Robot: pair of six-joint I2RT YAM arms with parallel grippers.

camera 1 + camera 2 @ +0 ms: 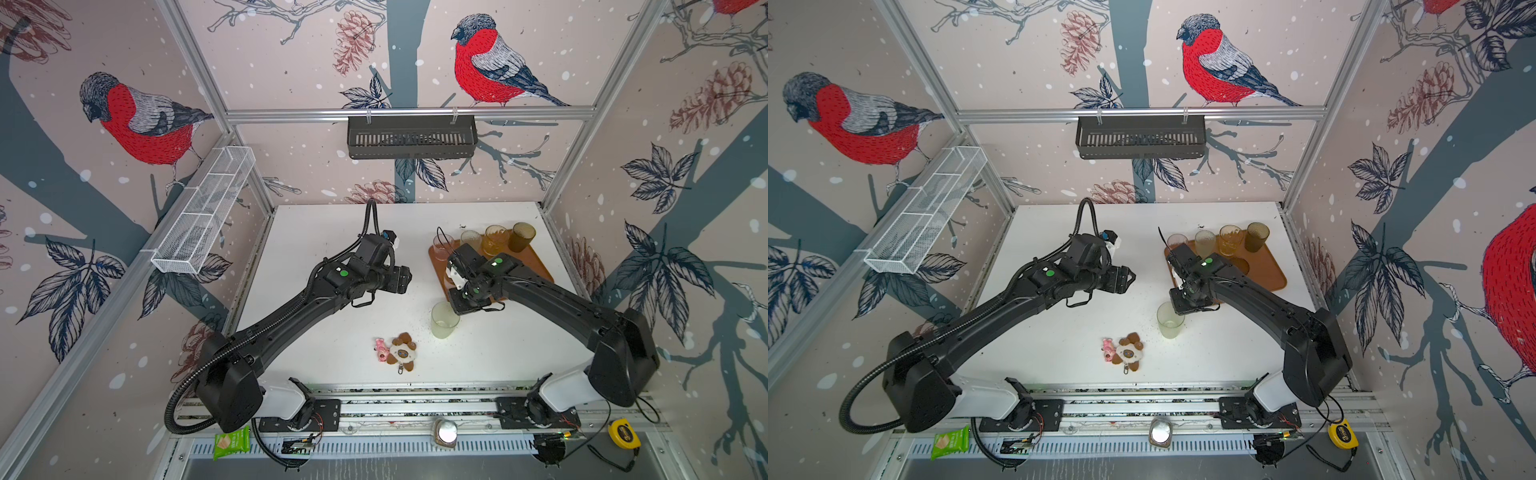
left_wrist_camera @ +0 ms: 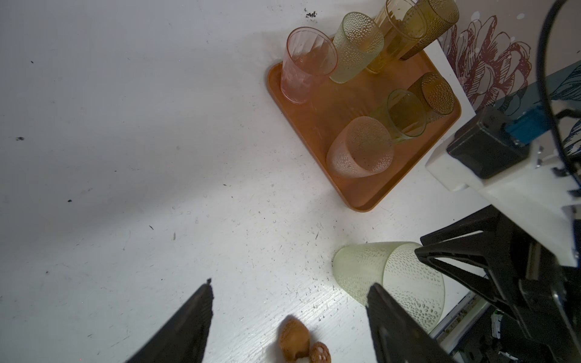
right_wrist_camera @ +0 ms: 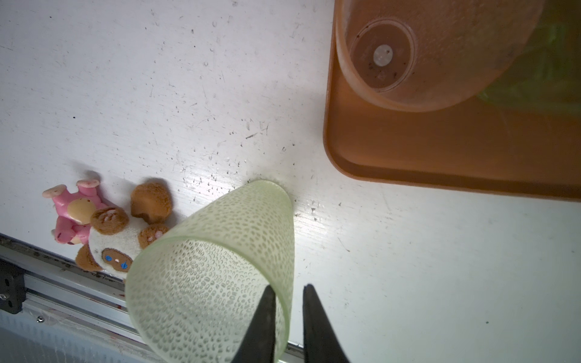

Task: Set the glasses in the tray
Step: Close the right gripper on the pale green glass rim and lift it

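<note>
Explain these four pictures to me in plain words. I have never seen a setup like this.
Two black robot arms, the left arm and the right arm, stand on a rail along one edge of a white table. Two pictures look down from two overhead cameras; the other two come from cameras on the arms' wrists. On the table are an orange tray with seven glasses standing in it, one pale green glass outside it, and small plush toys. The left fingers are spread and hold nothing. The right fingers straddle the pale green glass's wall, nearly closed; a firm grip cannot be confirmed.
</note>
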